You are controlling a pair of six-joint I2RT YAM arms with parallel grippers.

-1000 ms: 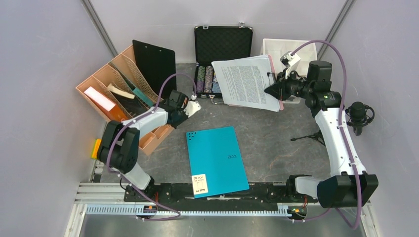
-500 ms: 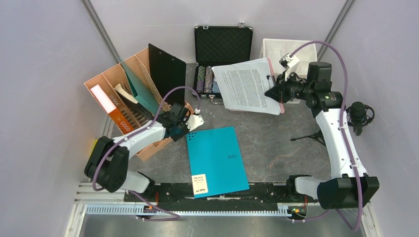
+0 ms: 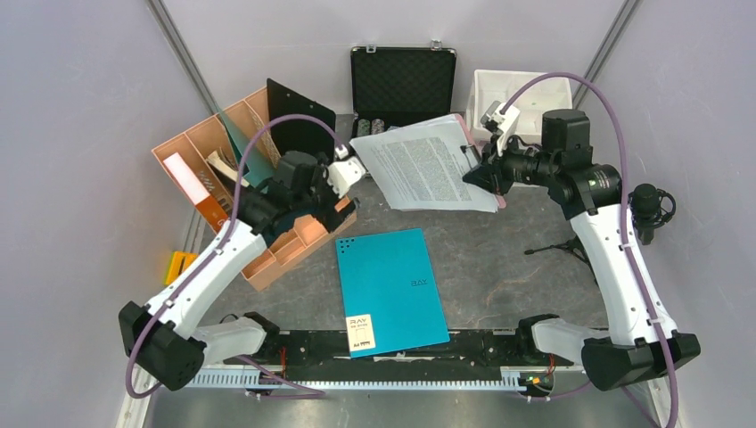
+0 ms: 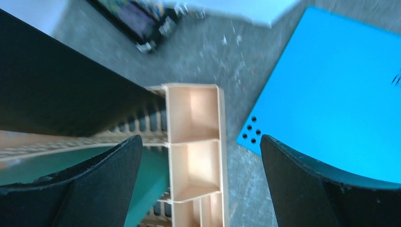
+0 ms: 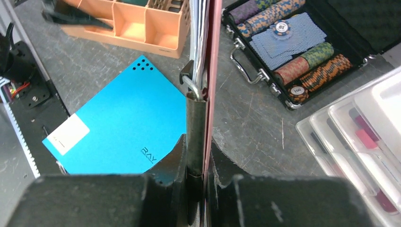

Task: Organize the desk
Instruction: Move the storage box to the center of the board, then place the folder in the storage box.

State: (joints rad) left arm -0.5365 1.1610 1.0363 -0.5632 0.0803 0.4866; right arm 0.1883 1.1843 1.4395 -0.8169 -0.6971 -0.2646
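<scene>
The desk point(image 3: 499, 259) is dark mottled grey. My left gripper point(image 3: 343, 174) hangs open and empty above the orange file organizer point(image 3: 285, 241); in the left wrist view the gripper point(image 4: 199, 142) straddles the organizer's small front compartments point(image 4: 194, 113). The organizer holds a black clipboard point(image 3: 301, 116) and a teal folder point(image 3: 236, 147). My right gripper point(image 3: 477, 174) is shut on the clip end of a pink clipboard with printed pages point(image 3: 414, 165), held in the air over the desk's back; the board point(image 5: 213, 56) shows edge-on above that gripper point(image 5: 201, 142). A blue folder point(image 3: 390, 290) lies flat near the front.
An open black case of poker chips point(image 3: 401, 85) stands at the back, with a clear bin point(image 3: 526, 89) to its right. A microphone on a small stand point(image 3: 646, 209) is at the right wall. A small orange item point(image 3: 181, 266) lies at the left edge.
My left gripper has opened, risen and moved back over the organizer, which shifted right with the black clipboard now more upright. My right gripper carried the pink clipboard leftward.
</scene>
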